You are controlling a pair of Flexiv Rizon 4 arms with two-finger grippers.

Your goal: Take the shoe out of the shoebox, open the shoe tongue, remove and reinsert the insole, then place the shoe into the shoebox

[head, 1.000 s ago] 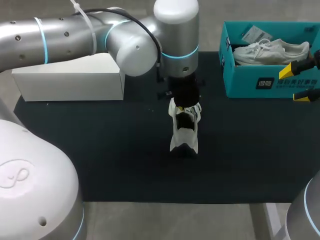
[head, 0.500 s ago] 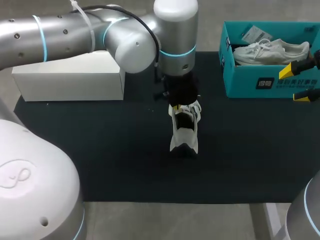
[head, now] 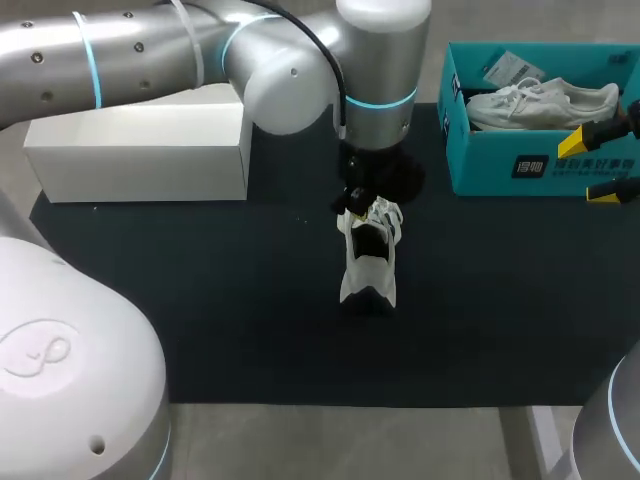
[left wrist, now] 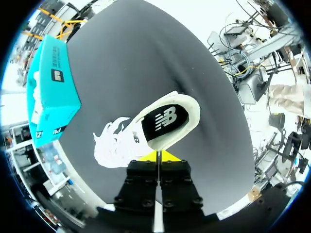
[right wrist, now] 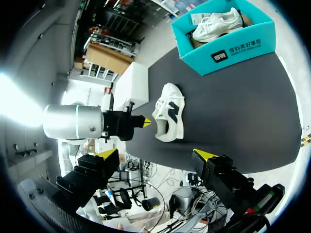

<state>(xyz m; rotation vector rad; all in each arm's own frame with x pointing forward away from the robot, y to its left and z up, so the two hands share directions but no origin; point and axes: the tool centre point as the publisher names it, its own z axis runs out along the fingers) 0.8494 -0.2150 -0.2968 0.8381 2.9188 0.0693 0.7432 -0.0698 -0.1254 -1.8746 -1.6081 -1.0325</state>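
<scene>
At mat (head: pixel 200 310) centre, shoe (head: pixel 368 265) far from edges, left hand (left wrist: pixel 158 156) closed above, right hand (right wrist: pixel 156 154) open by shoebox (head: pixel 480 165)

There are two white shoes: one loose shoe (head: pixel 368 262) and one boxed shoe (head: pixel 540 103). There is one blue-green shoebox (head: pixel 500 165), with one paper tag (head: pixel 510 68) in it. There is one long white box (head: pixel 140 155). There is one black mat (head: pixel 200 300) on the one worktop (head: pixel 300 440). There are two grippers, the left gripper (left wrist: pixel 158 156) and the right gripper (right wrist: pixel 155 154). Each gripper has two yellow tips, so that makes four yellow tips.
</scene>
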